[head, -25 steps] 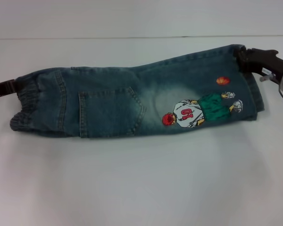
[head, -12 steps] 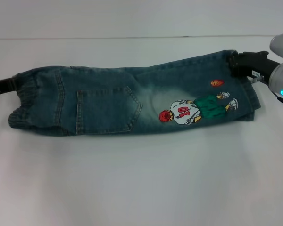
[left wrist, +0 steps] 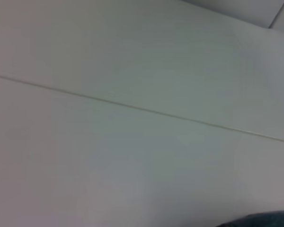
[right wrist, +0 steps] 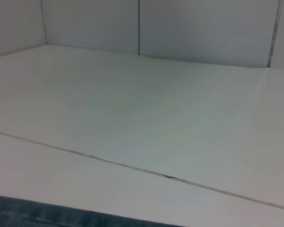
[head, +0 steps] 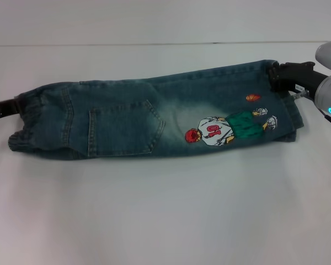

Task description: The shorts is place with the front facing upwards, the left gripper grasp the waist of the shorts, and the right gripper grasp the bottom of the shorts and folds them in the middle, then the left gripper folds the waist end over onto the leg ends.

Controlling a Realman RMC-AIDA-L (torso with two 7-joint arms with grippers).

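Two tools apparently pinch puckered denim shorts [head: 154, 116].

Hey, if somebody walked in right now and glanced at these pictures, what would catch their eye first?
The small blue-green washed denim shorts, stretched lengthwise across the white table, stand out, with a bright embroidered cartoon figure numbered 10 near the leg hems. The black left claw meets the puckered waistband, and the silver-armed right claw the far hem corner.

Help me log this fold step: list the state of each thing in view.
shorts: folded lengthwise, lying flat, embroidered figure up.
waist of the shorts: at the robot's left, held by the left gripper.
leg ends: at the right, held by the right gripper.
left gripper: shut on the waist.
right gripper: shut on the hem.
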